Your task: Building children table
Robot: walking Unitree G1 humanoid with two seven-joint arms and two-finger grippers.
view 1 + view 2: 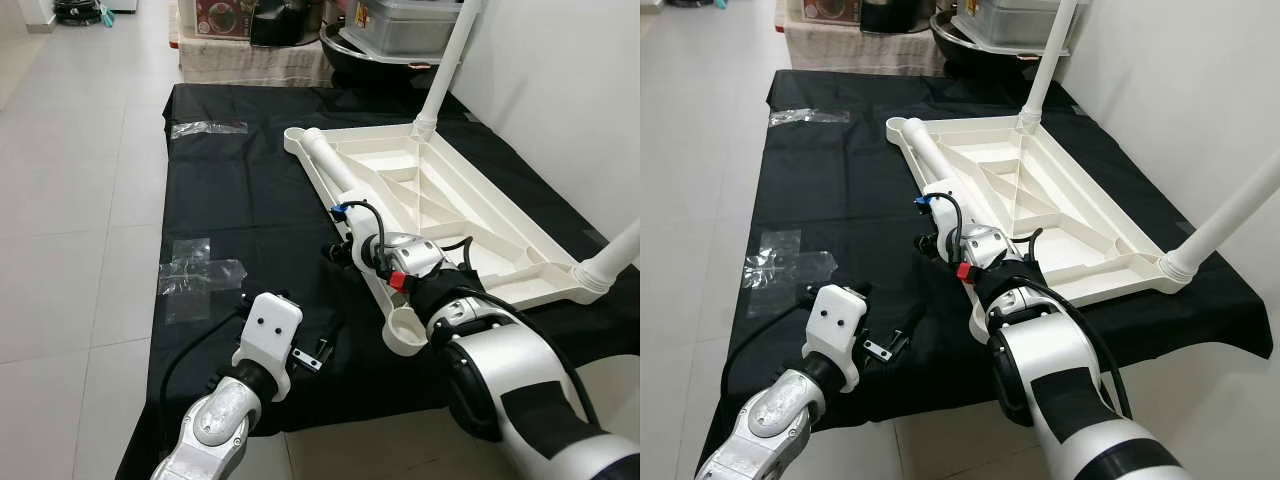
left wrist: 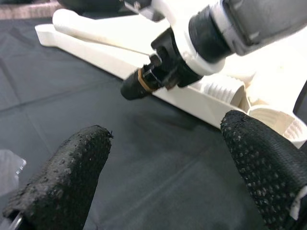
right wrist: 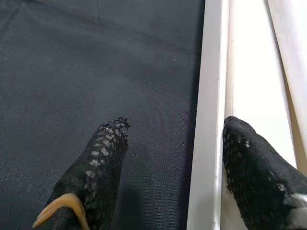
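Observation:
A white children's table top (image 1: pixel 520 290) lies upside down on a black cloth (image 1: pixel 250 200). One white leg (image 1: pixel 445 75) stands in its far corner, another leg (image 1: pixel 615 260) in its right corner. A third leg (image 1: pixel 335 170) lies loose along the left rim, and the near corner socket (image 1: pixel 405 335) holds nothing. My right gripper (image 1: pixel 335 250) is open astride that left rim (image 3: pixel 208 96), one finger over the cloth and one inside the top. My left gripper (image 1: pixel 310 358) hovers open above the cloth near the front, pointing at the right gripper (image 2: pixel 144 84).
Crumpled clear plastic (image 1: pixel 200 265) lies on the cloth to the left, with another piece (image 1: pixel 205 128) further back. A white wall (image 1: pixel 560 80) runs close along the right. Boxes and a container (image 1: pixel 400 25) stand behind the cloth. Tiled floor (image 1: pixel 70 200) spreads to the left.

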